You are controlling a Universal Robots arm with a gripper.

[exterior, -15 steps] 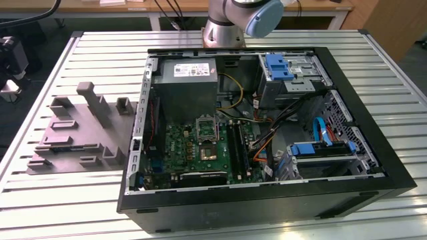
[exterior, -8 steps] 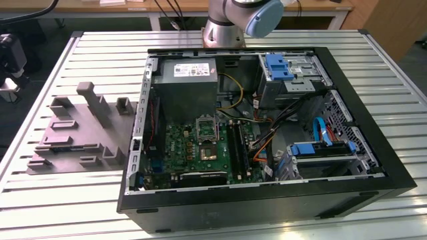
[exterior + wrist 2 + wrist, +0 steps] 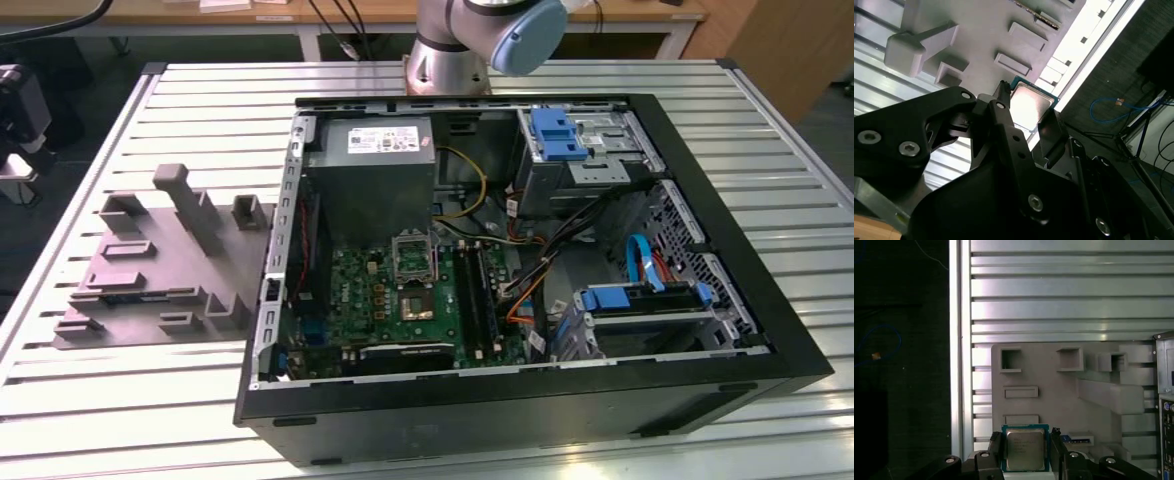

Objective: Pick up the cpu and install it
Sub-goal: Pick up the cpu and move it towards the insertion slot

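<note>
- The tool (image 3: 1027, 436) pinches the cpu (image 3: 1025, 452) by two opposite edges, with the chip's pale top towards the first wrist view.
- The chip hangs above the grey moulded tray (image 3: 1054, 395), clear of it and of the slatted table (image 3: 1064, 290), so the pick-up looks done.
- Installing is left. The socket (image 3: 414, 256) sits on the motherboard inside the open computer case (image 3: 534, 395), beside the tray, and the chip has not yet reached it.
</note>
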